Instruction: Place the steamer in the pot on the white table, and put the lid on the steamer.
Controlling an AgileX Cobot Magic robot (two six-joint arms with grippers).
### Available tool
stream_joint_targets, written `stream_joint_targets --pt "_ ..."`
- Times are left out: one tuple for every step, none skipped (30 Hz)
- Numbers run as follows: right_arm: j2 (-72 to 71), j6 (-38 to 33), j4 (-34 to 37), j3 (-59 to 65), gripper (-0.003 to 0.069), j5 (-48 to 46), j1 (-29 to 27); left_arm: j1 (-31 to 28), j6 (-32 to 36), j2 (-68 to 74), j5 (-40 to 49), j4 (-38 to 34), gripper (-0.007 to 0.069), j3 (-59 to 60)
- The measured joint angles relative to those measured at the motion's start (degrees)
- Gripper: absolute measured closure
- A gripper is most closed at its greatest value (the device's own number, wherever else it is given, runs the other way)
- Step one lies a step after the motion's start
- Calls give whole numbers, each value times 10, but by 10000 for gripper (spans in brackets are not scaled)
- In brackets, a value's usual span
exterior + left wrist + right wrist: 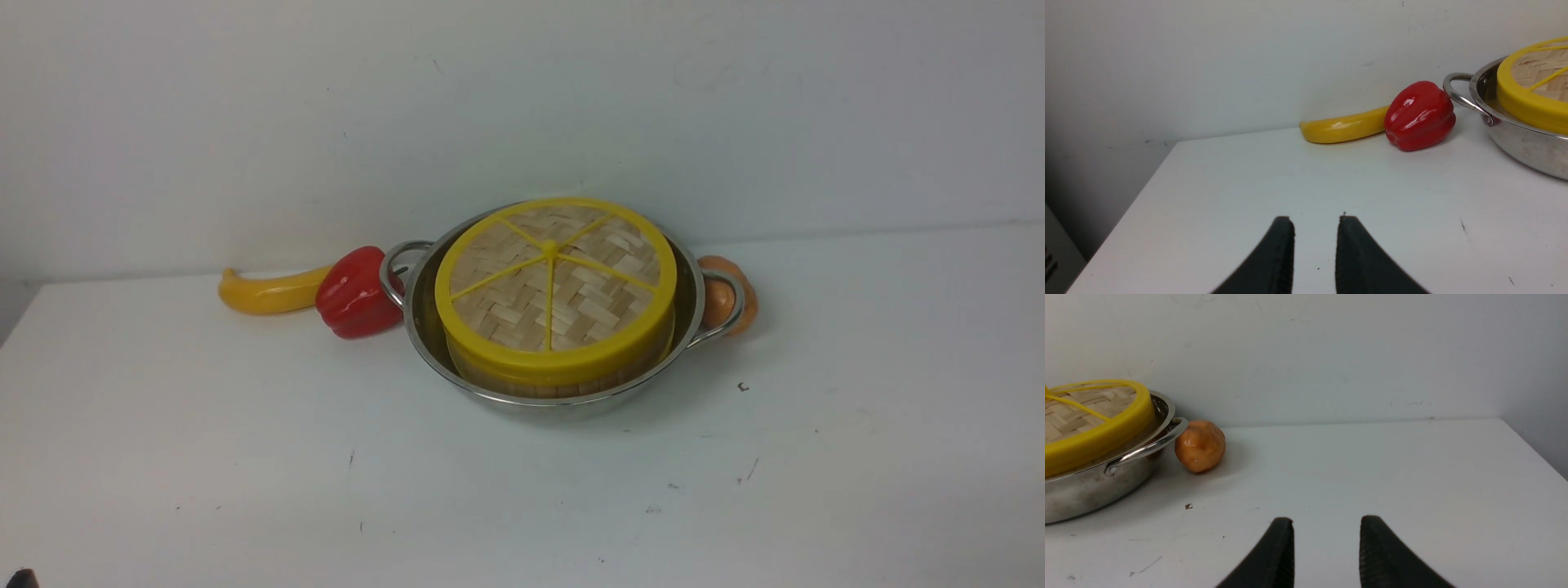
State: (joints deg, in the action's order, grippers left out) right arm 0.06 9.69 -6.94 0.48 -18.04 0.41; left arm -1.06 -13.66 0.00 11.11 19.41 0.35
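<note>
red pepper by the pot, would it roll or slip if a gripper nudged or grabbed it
The pepper looks glossy, with bright highlights, so smooth jaws may well slip on it. Its lobed, lumpy shape suggests it would rock or wobble rather than roll far. It lies close against the banana and the pot handle, so a push would probably shift those too.

We see the right gripper point(1326, 539) parted and empty above the white table point(1392, 477). The lid point(1098, 433) sits over the pot point(1090, 490); an orange fruit point(1200, 446) lies beside its handle.
</note>
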Motion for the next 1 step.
stream_joint_targets --pt "0 0 0 0 412 0 0 0 0 0 0 0 468 0"
